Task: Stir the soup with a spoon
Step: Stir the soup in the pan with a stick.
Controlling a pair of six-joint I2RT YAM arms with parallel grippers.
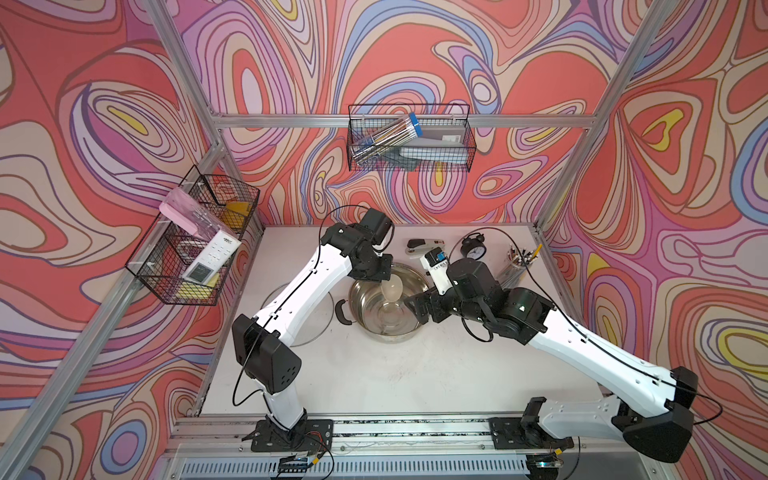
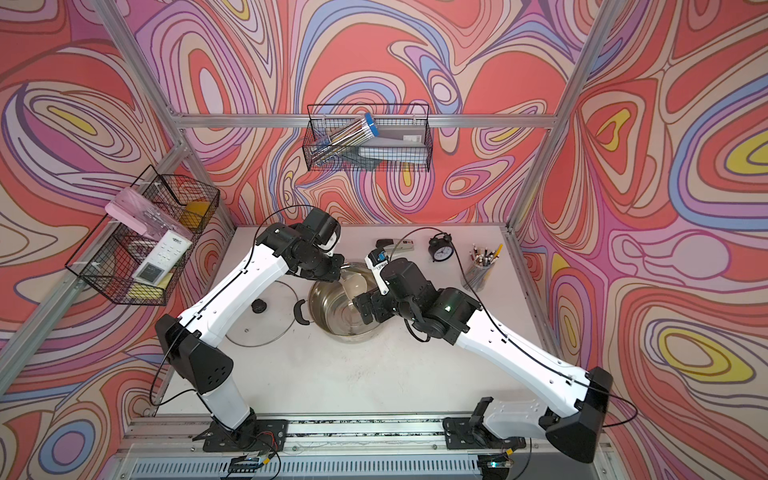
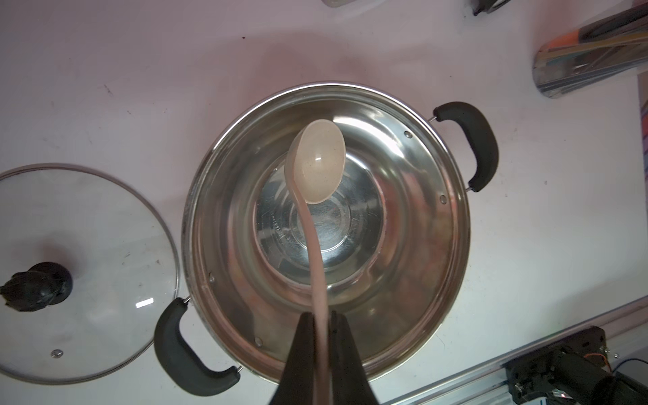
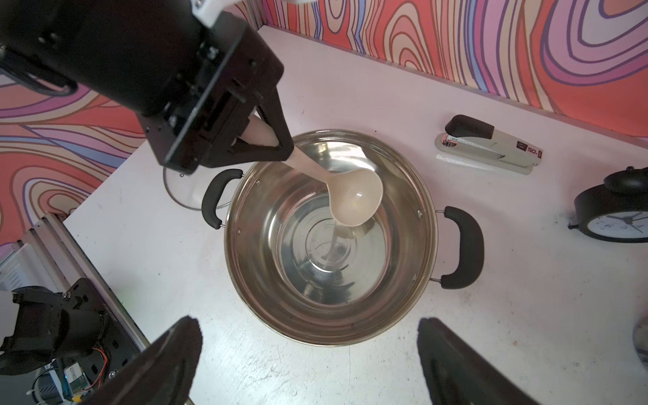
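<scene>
Left wrist view: left gripper point(image 3: 321, 317) is clamped tight on the spoon point(image 3: 319, 163) handle, near its upper end. In the right wrist view a short stub of handle pokes out behind the fingers. Spoon slopes down into the pot point(image 3: 417, 252), bowl inside the mouth and off centre toward 1 wall. Cannot tell whether the bowl touches the bottom, or whether there's any clear liquid in there. The steel looks bare or just wet.

Right gripper point(image 1: 417, 309) is spread wide, holding nothing, hanging at the pot rim on its own side. Contact with the rim: cannot tell. Lid point(image 3: 87, 263) lies flat on the table point(image 3: 105, 87), just beside the pot's handle on the left arm's side.

My read: the stir is set up, but I can't see any circling under way.

Risks from here:
1. Pot isn't held. Spoon dragging on the wall or bottom could shove it into the lid, or toward the stapler point(image 4: 491, 145) and clock point(image 4: 617, 217) behind it.
2. Grip sits high on a long slim handle, with thin fingertips. Side load at the bowl gets lots of leverage, so the spoon could pivot or slip in the pinch.
3. 2 wrists crowd 1 pot. A wide stir circle could bring the spoon or left wrist against the open right fingers.
4. If the right closes on the rim as the spoon sweeps past, it could trap the spoon.
5. Fast circling would slop any liquid over the rim.
</scene>
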